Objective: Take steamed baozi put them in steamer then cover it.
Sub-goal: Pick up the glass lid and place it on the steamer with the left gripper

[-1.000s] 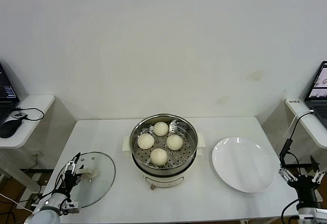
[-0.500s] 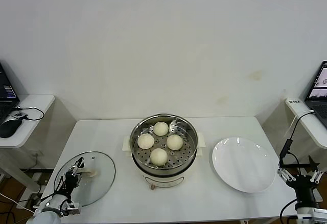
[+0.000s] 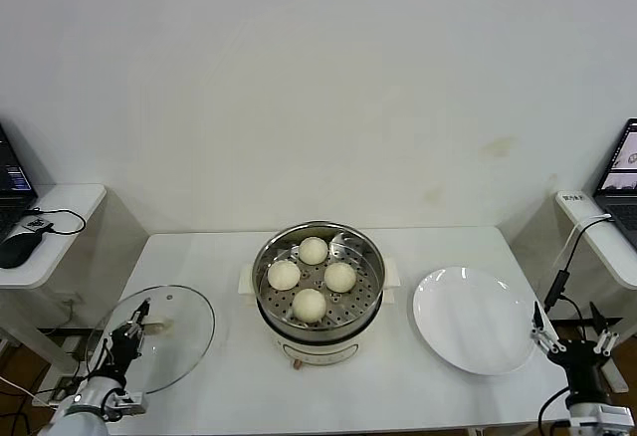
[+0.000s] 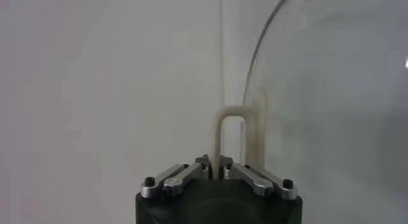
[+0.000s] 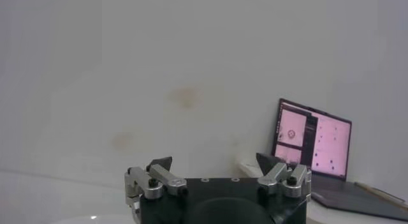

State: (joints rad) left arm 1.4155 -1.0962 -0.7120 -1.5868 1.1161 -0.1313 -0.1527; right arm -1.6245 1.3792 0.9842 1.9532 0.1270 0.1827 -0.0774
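The steamer (image 3: 267, 257) stands mid-table, open, with four cream-white baozi (image 3: 310, 304) on its perforated floor. The glass cover (image 3: 179, 328) is at the table's left front, tilted and overhanging the table's left edge. My left gripper (image 3: 139, 323) is shut on the cover's cream-white bar handle (image 4: 232, 120), with the fingertips pinching one leg of the handle in the left wrist view (image 4: 220, 168). The cover's metal rim and glass (image 4: 331, 97) show on the right of that view. My right gripper (image 3: 572, 336) is open and empty, off the table's right front corner; it also shows in the right wrist view (image 5: 213, 163).
A bare white plate (image 3: 473, 319) lies right of the steamer. A side table (image 3: 60, 207) with a mouse (image 3: 18, 245) is at far left. A laptop (image 3: 622, 172) sits on a shelf at far right, also visible in the right wrist view (image 5: 312, 139).
The cover has come up off the table and shifted left, tilted, with my left gripper on its handle. The right gripper has shifted slightly.
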